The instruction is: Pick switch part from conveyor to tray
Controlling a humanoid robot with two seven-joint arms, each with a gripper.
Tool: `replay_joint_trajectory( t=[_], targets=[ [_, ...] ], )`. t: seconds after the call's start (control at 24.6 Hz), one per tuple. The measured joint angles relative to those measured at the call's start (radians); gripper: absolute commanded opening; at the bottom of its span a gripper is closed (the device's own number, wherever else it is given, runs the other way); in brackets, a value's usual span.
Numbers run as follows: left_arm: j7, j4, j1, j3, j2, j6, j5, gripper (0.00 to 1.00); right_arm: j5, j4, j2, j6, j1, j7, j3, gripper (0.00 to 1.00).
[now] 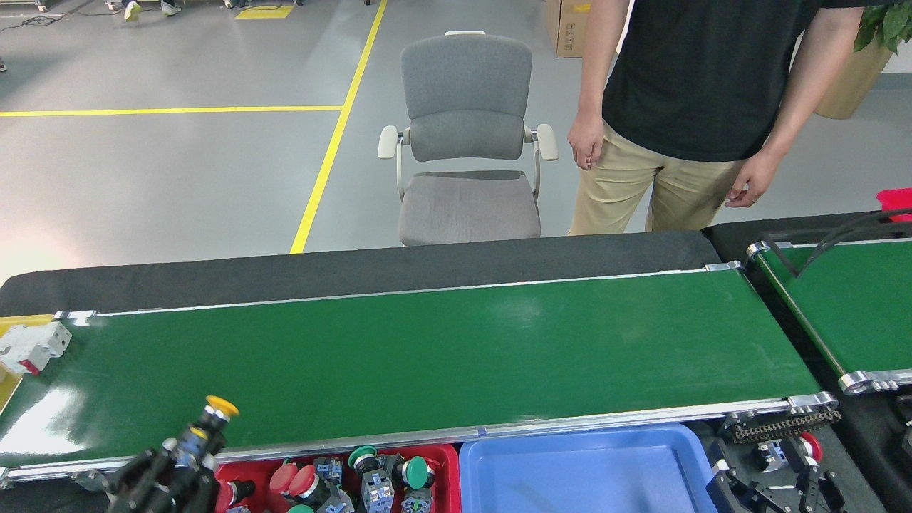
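left tool (pixel 187 456) clamped on switch part (pixel 201 430) | long axis tilted, yellow cap up-right | right tool (pixel 784 474) open

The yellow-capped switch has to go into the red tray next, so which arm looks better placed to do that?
The left. Its gripper is shut on the yellow-capped switch, right beside the red tray. The right gripper sits far off, past the blue tray.

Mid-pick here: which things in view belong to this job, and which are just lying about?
Job:
- yellow-capped switch part, held by the left gripper
- wide dark-green conveyor belt
- shallow red plastic tray holding push-button switches

Lying about:
- empty blue plastic tray
- white block-shaped part at the conveyor's left end
- grey office chair
- person standing behind
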Motion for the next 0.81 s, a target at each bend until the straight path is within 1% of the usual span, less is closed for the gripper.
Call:
replay_joint_trajectory(
  t=[0.2,0.28,0.37,0.49,0.61,0.69,0.81],
  targets=[
    [-0.004,-0.011,0.004,-0.009,-0.003,-0.02,0.0,1.0,0.0,0.0,-0.007,0.005,-0.003,0.003,-0.007,0.98],
    [-0.003,-0.013,0.004,0.019,-0.004,-0.025,0.0,1.0,0.0,0.0,-0.007,0.007,-0.003,0.004,-0.008,0.98],
    [-0.001,-0.015,0.004,0.072,-0.027,-0.007,0.0,1.0,0.0,0.0,-0.007,0.003,-0.003,0.004,-0.008,0.98],
    [0.001,-0.012,0.004,0.129,-0.059,0.082,0.0,1.0,0.0,0.0,-0.007,0.001,-0.003,0.004,-0.008,0.98],
    [0.002,0.002,0.004,0.169,-0.058,0.229,0.0,1.0,0.0,-0.001,-0.007,0.0,-0.002,0.005,-0.008,0.98],
    [0.002,0.005,0.004,0.189,-0.053,0.277,0.0,1.0,0.0,-0.001,-0.007,0.0,-0.003,0.005,-0.008,0.98],
    [0.006,0.006,0.004,0.201,-0.05,0.303,0.0,1.0,0.0,-0.004,-0.007,-0.003,-0.003,0.006,-0.008,0.98]
  ],
)
